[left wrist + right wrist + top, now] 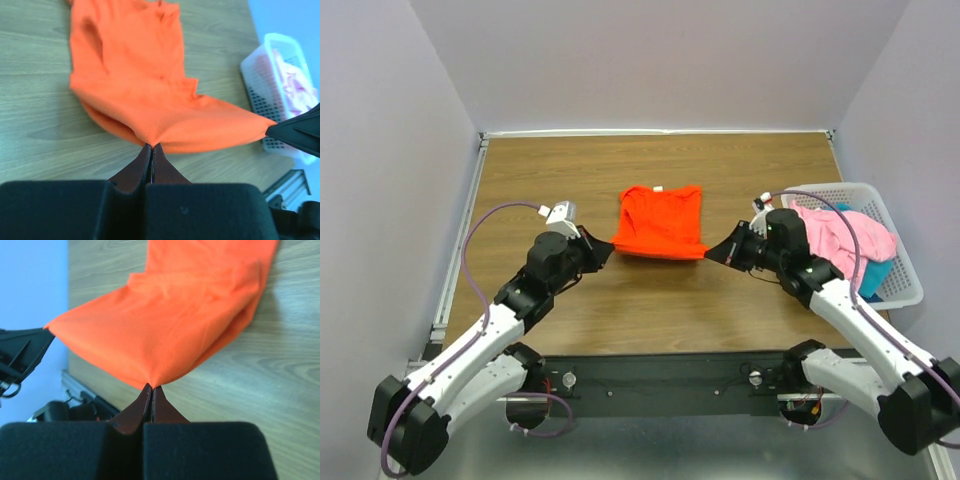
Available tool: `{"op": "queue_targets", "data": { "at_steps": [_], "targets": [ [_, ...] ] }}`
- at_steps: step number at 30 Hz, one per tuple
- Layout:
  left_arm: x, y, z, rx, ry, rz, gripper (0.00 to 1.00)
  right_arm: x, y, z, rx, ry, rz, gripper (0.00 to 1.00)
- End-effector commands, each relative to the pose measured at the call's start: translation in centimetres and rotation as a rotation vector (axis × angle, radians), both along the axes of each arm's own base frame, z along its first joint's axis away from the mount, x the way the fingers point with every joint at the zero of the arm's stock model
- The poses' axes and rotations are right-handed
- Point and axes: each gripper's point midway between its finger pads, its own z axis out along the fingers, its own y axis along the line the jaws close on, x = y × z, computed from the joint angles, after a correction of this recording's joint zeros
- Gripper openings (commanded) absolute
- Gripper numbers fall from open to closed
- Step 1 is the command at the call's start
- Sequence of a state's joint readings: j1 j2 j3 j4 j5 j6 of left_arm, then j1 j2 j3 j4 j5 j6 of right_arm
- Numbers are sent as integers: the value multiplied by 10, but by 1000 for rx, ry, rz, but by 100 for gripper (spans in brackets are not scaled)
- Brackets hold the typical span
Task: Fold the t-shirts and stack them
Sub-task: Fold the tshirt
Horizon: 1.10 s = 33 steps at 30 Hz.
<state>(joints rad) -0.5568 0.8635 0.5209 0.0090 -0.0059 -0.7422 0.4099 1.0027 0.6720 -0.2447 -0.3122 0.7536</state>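
Right, both claws were clamped on the bright orange-red fabric t-shirt [660,222] at the wooden table's [550,180] centre, left gripper [607,250] at its seven o'clock corner, right gripper [713,255] at five, seemingly to raise the near hem for a fold. At three o'clock, the white plastic lattice basket [908,292] held a light pink t-shirt [840,238] and a teal-blue t-shirt [876,274], obstructing nothing.

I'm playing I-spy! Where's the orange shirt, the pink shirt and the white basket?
orange t-shirt [660,222]: top view, middle of the cloth.
pink t-shirt [875,238]: top view, middle of the heap inside the basket.
white lattice basket [840,187]: top view, its far rim.
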Motion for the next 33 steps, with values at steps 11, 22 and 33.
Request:
{"op": "queue_targets", "data": {
  "at_steps": [11, 22, 33],
  "targets": [
    [-9, 10, 37, -52, -79, 31, 0, -12, -5, 43, 20, -75, -3, 1],
    [38, 13, 38, 29, -57, 166, 0, 42, -1, 43, -64, -67, -83, 1],
    [96, 19, 41, 115, -38, 263, 0, 95, 0, 44, -132, -82, -152, 1]
  ]
}}
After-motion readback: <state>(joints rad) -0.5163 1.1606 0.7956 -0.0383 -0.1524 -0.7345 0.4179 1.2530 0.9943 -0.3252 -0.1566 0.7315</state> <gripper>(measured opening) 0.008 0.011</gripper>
